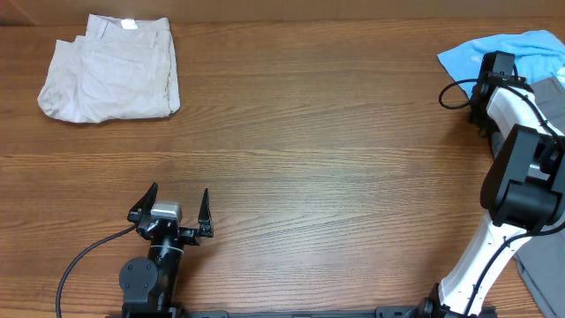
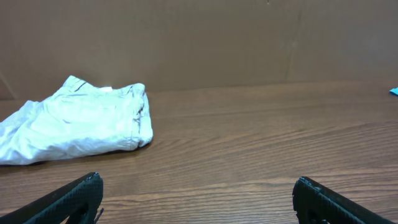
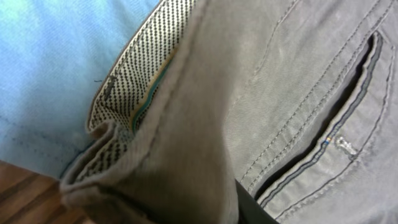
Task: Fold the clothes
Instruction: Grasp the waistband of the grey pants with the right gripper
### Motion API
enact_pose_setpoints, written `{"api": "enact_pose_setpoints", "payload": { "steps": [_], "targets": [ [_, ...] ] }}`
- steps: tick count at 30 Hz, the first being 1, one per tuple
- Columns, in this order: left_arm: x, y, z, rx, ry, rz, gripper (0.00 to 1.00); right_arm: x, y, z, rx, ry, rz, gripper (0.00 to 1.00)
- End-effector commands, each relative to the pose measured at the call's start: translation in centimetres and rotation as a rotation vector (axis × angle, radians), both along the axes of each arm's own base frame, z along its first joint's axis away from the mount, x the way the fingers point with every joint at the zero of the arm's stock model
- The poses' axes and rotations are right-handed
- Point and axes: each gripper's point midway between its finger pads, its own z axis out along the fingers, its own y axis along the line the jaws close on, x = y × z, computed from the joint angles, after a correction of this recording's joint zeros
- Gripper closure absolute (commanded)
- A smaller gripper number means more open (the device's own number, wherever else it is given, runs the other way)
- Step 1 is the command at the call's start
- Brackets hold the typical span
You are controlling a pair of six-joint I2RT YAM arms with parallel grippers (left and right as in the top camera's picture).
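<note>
One wide wooden bench (image 1: 335,150) carries everything. White shorts (image 1: 110,71) lie folded at the upper left of the overhead frame. At upper right, a light-blue T-shirt (image 1: 516,49) lies crumpled, partly beneath grey shorts (image 3: 298,81). The right end effector (image 1: 494,69) is down at them; whether it grips, I cannot tell. The left end effector (image 1: 177,199), lower left, gapes released. Likely step: fetching the grey shorts. Next they need dragging to the bare centre and spreading flat.
</note>
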Motion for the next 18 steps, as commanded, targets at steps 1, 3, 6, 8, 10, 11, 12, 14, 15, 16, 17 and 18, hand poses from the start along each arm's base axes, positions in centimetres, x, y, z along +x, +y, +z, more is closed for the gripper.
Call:
{"api": "enact_pose_setpoints", "payload": {
  "steps": [1,3,6,8,10,11,12,14,15,16,17,18],
  "targets": [
    [0.0,0.0,0.0,0.018,-0.009,-0.005,0.0,0.7,-0.7,2.2,-0.01,-0.075,-0.038,0.73],
    [0.0,0.0,0.0,0.018,-0.009,-0.005,0.0,1.0,-0.3,2.4,0.021,-0.094,-0.025,0.79],
    [0.0,0.0,0.0,0.018,-0.009,-0.005,0.0,1.2,0.0,2.5,0.041,-0.103,-0.017,0.82],
    [0.0,0.0,0.0,0.018,-0.009,-0.005,0.0,1.1,0.1,2.5,0.042,-0.1,-0.018,0.82],
    [0.0,0.0,0.0,0.018,-0.009,-0.005,0.0,1.1,0.1,2.6,0.043,-0.106,-0.023,0.89],
    [0.0,0.0,0.0,0.018,-0.009,-0.005,0.0,1.1,0.1,2.7,0.046,-0.11,-0.023,0.92],
    [0.0,0.0,0.0,0.018,-0.009,-0.005,0.0,1.1,0.1,3.0,0.046,-0.123,-0.033,0.96],
    [0.0,0.0,0.0,0.018,-0.009,-0.005,0.0,1.2,0.1,3.7,0.05,-0.163,-0.068,0.96],
    [0.0,0.0,0.0,0.018,-0.009,-0.005,0.0,1.1,0.2,4.3,0.053,-0.185,-0.086,0.96],
    [0.0,0.0,0.0,0.018,-0.009,-0.005,0.0,1.1,0.2,4.9,0.054,-0.209,-0.106,0.96],
    [0.0,0.0,0.0,0.018,-0.009,-0.005,0.0,1.1,0.2,5.6,0.055,-0.23,-0.118,0.96],
    [0.0,0.0,0.0,0.018,-0.009,-0.005,0.0,1.0,0.2,6.3,0.054,-0.247,-0.125,0.96]
  ]
}}
